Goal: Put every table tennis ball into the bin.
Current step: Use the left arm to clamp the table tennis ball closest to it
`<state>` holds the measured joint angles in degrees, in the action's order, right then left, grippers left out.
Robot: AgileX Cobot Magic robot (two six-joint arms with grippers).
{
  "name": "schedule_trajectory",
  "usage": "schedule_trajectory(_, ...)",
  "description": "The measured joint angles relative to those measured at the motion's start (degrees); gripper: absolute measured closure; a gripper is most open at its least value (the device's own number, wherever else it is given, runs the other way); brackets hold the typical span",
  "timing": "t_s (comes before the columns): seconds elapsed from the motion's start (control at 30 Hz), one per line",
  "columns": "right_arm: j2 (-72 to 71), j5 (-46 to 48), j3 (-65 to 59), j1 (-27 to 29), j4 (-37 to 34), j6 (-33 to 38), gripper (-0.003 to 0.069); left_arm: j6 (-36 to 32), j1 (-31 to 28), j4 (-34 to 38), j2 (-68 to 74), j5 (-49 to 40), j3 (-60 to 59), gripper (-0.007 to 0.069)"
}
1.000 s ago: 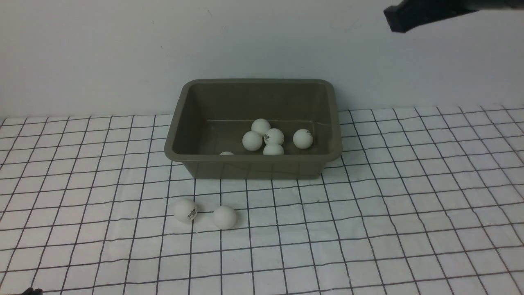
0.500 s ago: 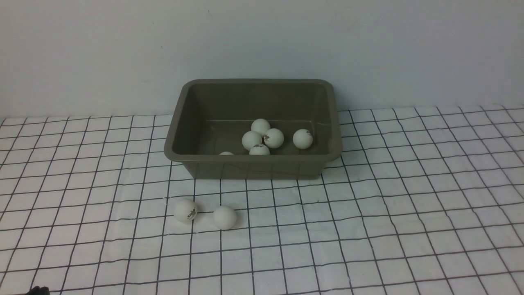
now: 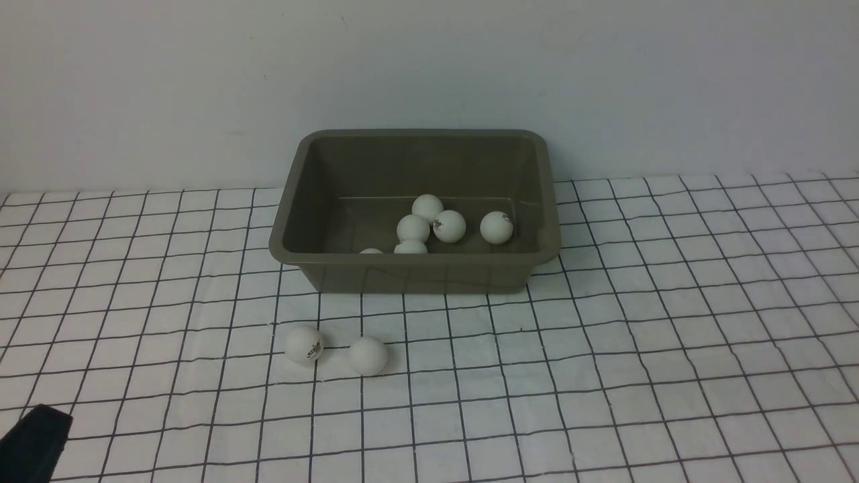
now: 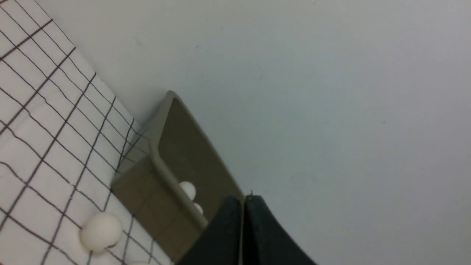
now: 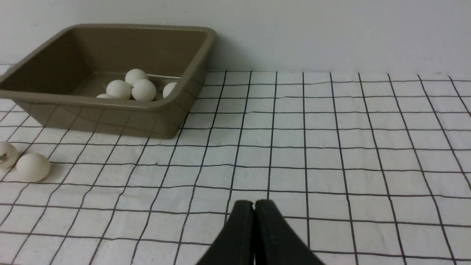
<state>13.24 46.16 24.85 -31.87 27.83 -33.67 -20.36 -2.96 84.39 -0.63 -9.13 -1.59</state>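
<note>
Bin [image 3: 411, 278]: an olive-brown tub, stood upright on the checked cloth [image 3: 637, 322], with its far side close to the wall [image 3: 201, 80].

Balls in bin: six balls [image 3: 449, 226] are seen on the floor. Four are bunched close together near the middle. One [image 3: 496, 227] lies apart, toward the bin's right side. One [image 3: 371, 251] is only partly seen behind the near rim, left of the bunch.

Loose balls: two are left on the cloth in front of the bin's near left corner. The logo ball [image 3: 304, 345] lies to the left, with its dark print turned toward the right. The plain ball [image 3: 368, 355] lies just beside it, with a narrow gap seen between them.

Left gripper [image 4: 243, 200]: the jaws are pressed together and nothing is held. In the front view a dark part of the left arm [image 3: 32, 444] is seen at the lower left corner, well apart from the loose balls. In the left wrist view the bin's corner and one loose ball are seen beyond the tips.

Right gripper [image 5: 254, 203]: clenched and empty, with the fingers laid flat against each other. It is held high over bare cloth, to the right of the bin.
</note>
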Motion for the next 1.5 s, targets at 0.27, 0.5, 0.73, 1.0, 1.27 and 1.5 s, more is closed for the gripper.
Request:
schedule_trajectory(0.27, -4.89, 0.24, -2.04, 0.00, -0.99, -0.68, 0.0676, -1.43, 0.00, 13.39, 0.00, 3.98, 0.00, 0.0629)
schedule_trajectory(0.5, -4.95, 0.24, -2.04, 0.00, -1.03, -1.21, 0.0676, -22.94, 0.00, 13.47, 2.10, -8.58, 2.84, 0.0607)
schedule_trajectory(0.73, -4.95, 0.15, -2.04, 0.00, -1.03, -1.21, 0.0676, -39.20, 0.00, 12.91, 11.71, -11.26, 10.94, 0.0594)
schedule_trajectory(1.0, -4.95, 0.10, -2.04, 0.00, -0.98, -1.21, 0.0676, -53.64, 0.00, 10.11, 28.66, -15.06, 24.38, 0.0594)
schedule_trajectory(1.27, -4.95, 0.10, -2.04, 0.00, -0.98, -1.21, 0.0676, -54.69, 0.00, -5.81, 55.74, -21.55, 37.52, 0.0563)
schedule_trajectory(1.5, -4.95, 0.10, -2.04, 0.00, -1.03, -1.21, 0.0676, -53.07, 2.22, -14.96, 72.07, -22.79, 43.35, 0.0483)
